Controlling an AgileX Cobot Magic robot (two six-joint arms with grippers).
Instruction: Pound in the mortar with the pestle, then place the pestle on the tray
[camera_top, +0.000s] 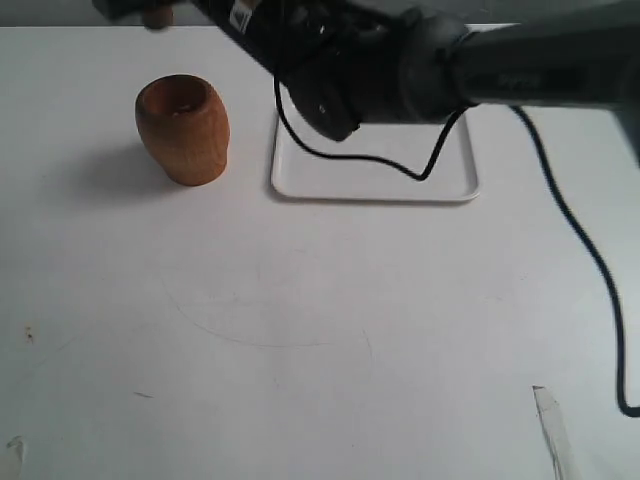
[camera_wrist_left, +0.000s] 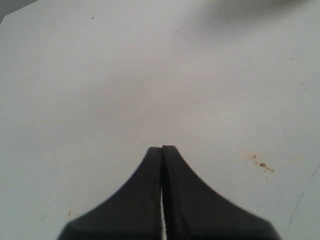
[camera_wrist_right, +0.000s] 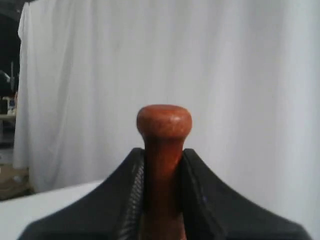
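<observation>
The light-brown wooden mortar (camera_top: 181, 128) stands upright on the white table at the back left, its hollow showing. To its right lies the white tray (camera_top: 345, 180), partly covered by my right arm. That arm reaches across to the top left edge, above and behind the mortar. My right gripper (camera_wrist_right: 164, 152) is shut on the reddish-brown pestle (camera_wrist_right: 164, 125), whose small knob sticks out past the fingertips. In the exterior view only a bit of the pestle (camera_top: 156, 15) shows at the frame's top. My left gripper (camera_wrist_left: 162, 148) is shut on nothing, over bare table.
A black cable (camera_top: 563, 212) trails from the right arm across the tray and down the right side. A strip of tape (camera_top: 552, 422) lies at the front right. Small brown stains (camera_wrist_left: 262, 164) mark the table. A white curtain (camera_wrist_right: 250, 75) hangs behind.
</observation>
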